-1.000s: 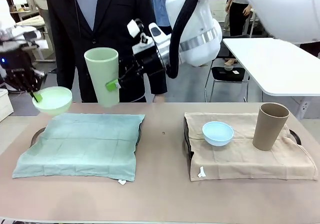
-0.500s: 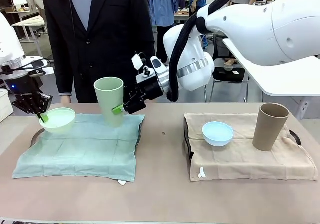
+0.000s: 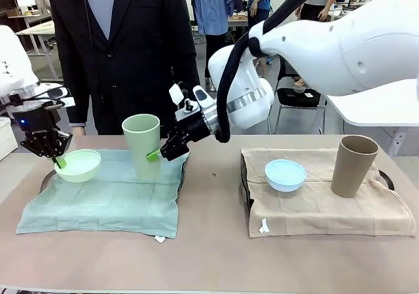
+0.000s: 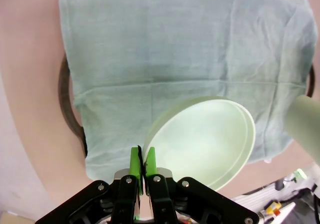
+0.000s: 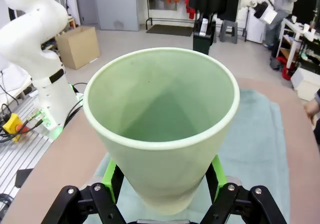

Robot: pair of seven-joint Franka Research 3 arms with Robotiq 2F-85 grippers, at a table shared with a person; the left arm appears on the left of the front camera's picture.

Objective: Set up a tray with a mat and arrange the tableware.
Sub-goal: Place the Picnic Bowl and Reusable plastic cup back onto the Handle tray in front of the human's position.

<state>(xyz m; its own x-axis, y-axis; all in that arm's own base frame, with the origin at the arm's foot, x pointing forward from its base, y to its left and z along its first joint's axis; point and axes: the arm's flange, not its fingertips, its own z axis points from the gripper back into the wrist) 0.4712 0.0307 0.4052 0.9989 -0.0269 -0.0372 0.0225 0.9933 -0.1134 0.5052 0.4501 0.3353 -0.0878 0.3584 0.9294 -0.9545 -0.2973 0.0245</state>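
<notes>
My left gripper (image 3: 57,158) is shut on the left rim of the pale green bowl (image 3: 78,165), which sits low at the far left corner of the green mat (image 3: 108,192). In the left wrist view its fingertips (image 4: 142,160) pinch the bowl (image 4: 205,139) rim over the mat (image 4: 175,44). My right gripper (image 3: 155,154) is shut on the pale green cup (image 3: 143,145), upright at the mat's far edge; contact with the mat is unclear. The right wrist view has the cup (image 5: 160,114) between the green pads (image 5: 113,178). A dark tray rim (image 3: 46,178) shows under the mat.
On the right a beige mat (image 3: 321,199) covers a second tray (image 3: 387,179) and carries a pale blue bowl (image 3: 285,175) and a brown cup (image 3: 353,165). A person in a dark jacket (image 3: 131,52) stands at the far edge, behind the green mat.
Both arms have come down: the bowl and the cup dropped from above the table to the green mat's far edge, and the cup moved slightly right.
</notes>
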